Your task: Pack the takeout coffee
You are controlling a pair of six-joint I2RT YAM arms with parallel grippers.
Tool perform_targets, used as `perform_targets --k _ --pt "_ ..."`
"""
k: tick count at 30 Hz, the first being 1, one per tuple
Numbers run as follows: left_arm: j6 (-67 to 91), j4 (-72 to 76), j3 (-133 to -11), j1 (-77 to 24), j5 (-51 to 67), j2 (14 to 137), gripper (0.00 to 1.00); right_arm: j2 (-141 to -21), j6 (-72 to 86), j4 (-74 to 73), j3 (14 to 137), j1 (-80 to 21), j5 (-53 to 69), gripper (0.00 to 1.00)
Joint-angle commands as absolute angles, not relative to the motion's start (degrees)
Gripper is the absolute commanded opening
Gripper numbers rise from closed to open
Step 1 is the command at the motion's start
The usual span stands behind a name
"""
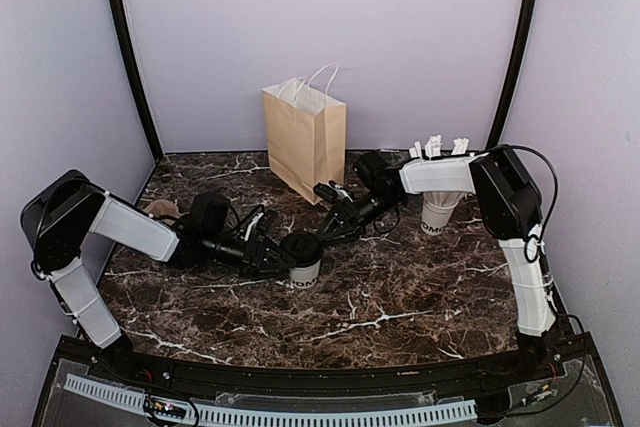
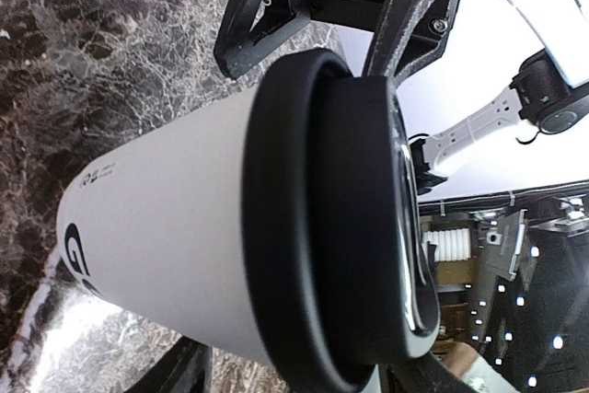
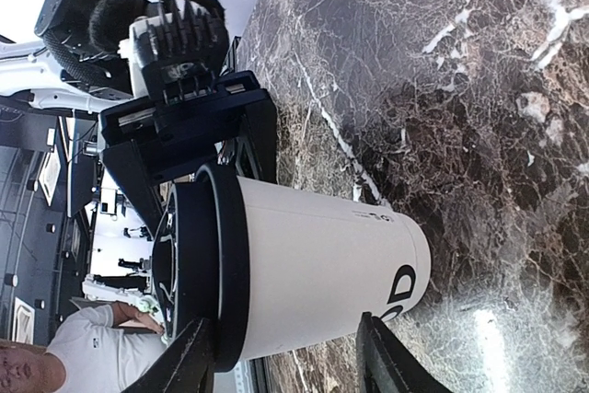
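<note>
Takeout coffee (image 1: 303, 259): 1 small white paper cup, smooth matte wall tapering toward the base, dark printed lettering (image 3: 402, 284) low on the side. Round black plastic lid (image 2: 368, 227) on top, stepped rim, slightly glossy. The cup stands upright on the table (image 1: 400, 287), left of centre and well in front of the bag. The table is a dark brown marble-look slab with white veins, polished, with glare spots.

My left pincer (image 1: 283, 257) lies low and level, its 2 black fingers one above the other at the cup's left side, the upper by the lid and the lower by the wall. From my left wrist view the cup shows beyond the gap between the fingers. I cannot tell if they press the wall or only sit beside it.

My right pincer (image 1: 330, 219) is just behind and right of the cup, angled down at it. Its 2 fingers are spread apart and hold nothing. The cup shows beyond the gap, and I see no firm contact.

Containers: 1 brown kraft paper bag (image 1: 305, 142) stands upright at the back centre, flat-sided and creased, with white twisted handles (image 1: 320, 77). I cannot see into its mouth. A 2nd white paper cup (image 1: 438, 212) is at the right, partly hidden behind my right arm, with white wrapped straws (image 1: 436, 146) sticking out of its top. The 2 cups are well apart.
</note>
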State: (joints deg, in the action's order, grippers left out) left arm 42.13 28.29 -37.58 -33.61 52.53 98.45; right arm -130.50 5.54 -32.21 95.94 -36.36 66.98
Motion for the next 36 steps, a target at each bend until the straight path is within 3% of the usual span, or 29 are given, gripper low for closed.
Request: perform_targets --k 1,7,12,19,26,36 --pt "46.0 18.5 -33.0 -33.2 37.3 109.8 0.59 -138.3 5.1 -37.0 93.0 -39.6 45.2 0.52" --pt "44.0 15.8 -34.1 -33.2 35.6 108.8 0.57 -137.3 3.8 -38.4 94.4 -39.8 44.2 0.52" --pt "39.7 16.0 -35.2 -33.3 34.7 99.2 0.57 -133.8 -2.7 -41.3 99.6 -39.0 53.3 0.53" --pt "34.1 14.9 -40.1 -33.3 36.9 87.4 0.62 -128.2 -4.4 -42.3 102.8 -38.1 58.3 0.67" --pt "34.9 17.1 -43.0 -33.3 39.1 83.3 0.65 -128.0 -3.7 -42.4 104.3 -37.6 61.6 0.69" --pt "29.4 5.0 -48.4 -33.3 38.0 79.7 0.69 -125.5 -3.3 -40.6 101.4 -36.9 62.6 0.7"
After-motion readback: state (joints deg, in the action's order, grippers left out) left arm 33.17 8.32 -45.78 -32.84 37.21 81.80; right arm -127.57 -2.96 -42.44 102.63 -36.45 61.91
